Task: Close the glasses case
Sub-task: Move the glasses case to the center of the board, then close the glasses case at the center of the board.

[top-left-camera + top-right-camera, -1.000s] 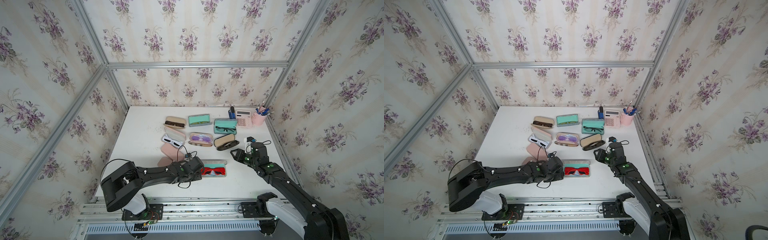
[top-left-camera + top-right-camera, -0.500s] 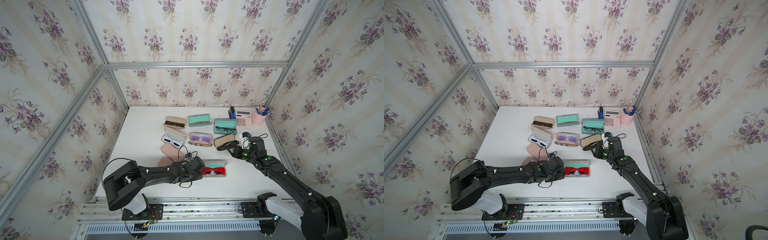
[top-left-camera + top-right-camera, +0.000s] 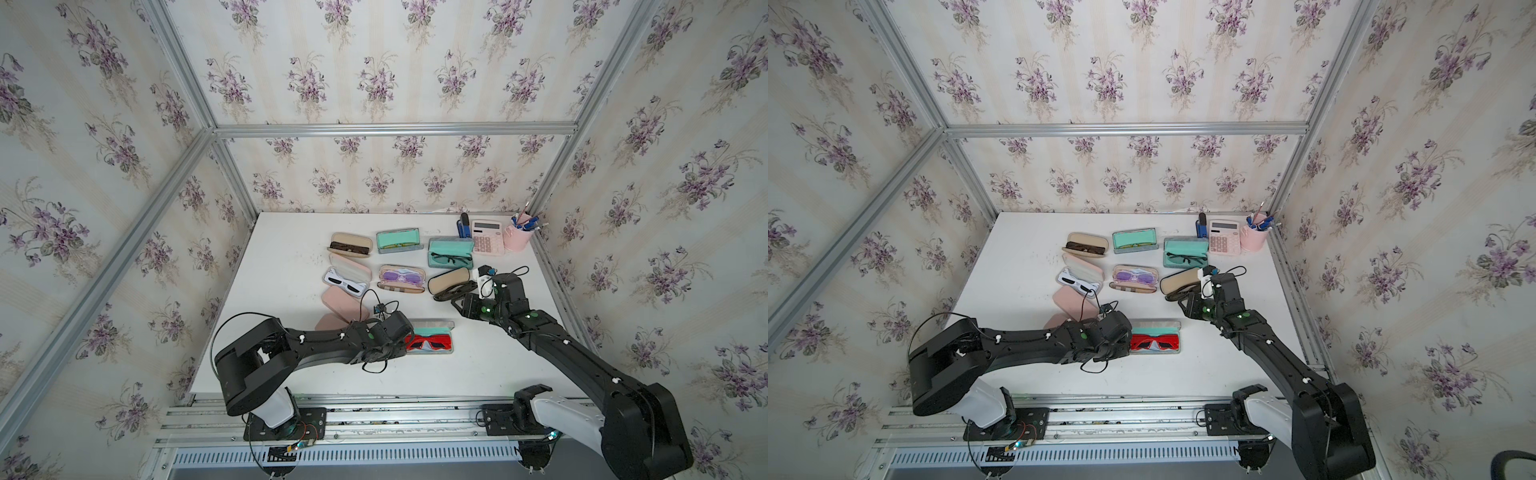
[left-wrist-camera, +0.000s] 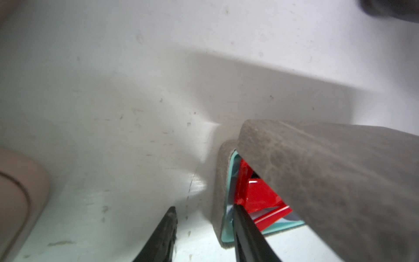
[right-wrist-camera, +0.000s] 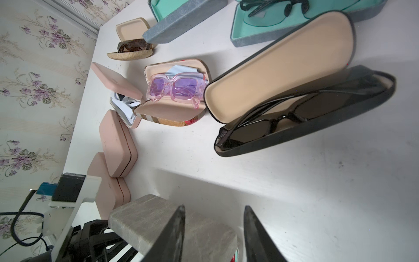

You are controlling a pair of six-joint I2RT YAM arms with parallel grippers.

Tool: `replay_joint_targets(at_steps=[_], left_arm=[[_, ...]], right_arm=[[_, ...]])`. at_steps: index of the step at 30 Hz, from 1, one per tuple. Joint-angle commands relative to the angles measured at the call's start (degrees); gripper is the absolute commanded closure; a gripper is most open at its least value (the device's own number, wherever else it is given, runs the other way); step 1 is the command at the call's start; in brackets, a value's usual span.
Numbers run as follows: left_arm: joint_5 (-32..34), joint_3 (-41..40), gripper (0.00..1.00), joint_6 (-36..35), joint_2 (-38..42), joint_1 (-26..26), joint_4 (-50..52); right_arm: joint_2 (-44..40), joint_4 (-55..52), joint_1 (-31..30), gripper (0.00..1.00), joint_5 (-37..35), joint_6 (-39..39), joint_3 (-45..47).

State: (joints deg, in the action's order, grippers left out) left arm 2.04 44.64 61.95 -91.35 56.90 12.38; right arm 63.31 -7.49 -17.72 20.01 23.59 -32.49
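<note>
Left pincer (image 4: 204, 206) straddles the end wall of the grey glasses case (image 3: 434, 325) at the front of the tabletop (image 3: 291, 266), jaws apart and gripping nothing, likely there to steady the base. The lid tilts up over the red sunglasses (image 3: 430, 342). The right pincer (image 5: 214, 206) hangs unclenched and empty nearby, seemingly poised to press it down.

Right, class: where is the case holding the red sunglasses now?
In both top views the grey case lies front-centre on the table, at the left gripper, nearer the robot than the purple-glasses case.
</note>
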Motion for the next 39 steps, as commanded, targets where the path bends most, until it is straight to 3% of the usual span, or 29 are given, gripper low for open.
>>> replay_joint_targets(at_steps=[1, 11, 23, 39], left_arm=[[0.01, 0.1, 0.59, -0.76, -0.49, -0.13, 3.7], [0.59, 3.02, 0.64, -3.05, -2.5, -1.58, 4.89], [1.39, 4.12, 0.66, -6.61, -2.93, -3.42, 6.27], [0.77, 3.92, 0.67, -9.83, -2.91, -5.58, 5.77]], right_arm=[[0.59, -0.36, -0.77, 0.57, 0.61, -1.57, -0.56], [-2.48, 1.26, -3.56, 0.55, 5.5, -4.59, 2.88], [-1.0, 1.6, -9.81, 0.51, 1.7, -5.25, 3.9], [-1.79, 5.1, -17.99, 0.54, -1.05, -3.08, 8.23]])
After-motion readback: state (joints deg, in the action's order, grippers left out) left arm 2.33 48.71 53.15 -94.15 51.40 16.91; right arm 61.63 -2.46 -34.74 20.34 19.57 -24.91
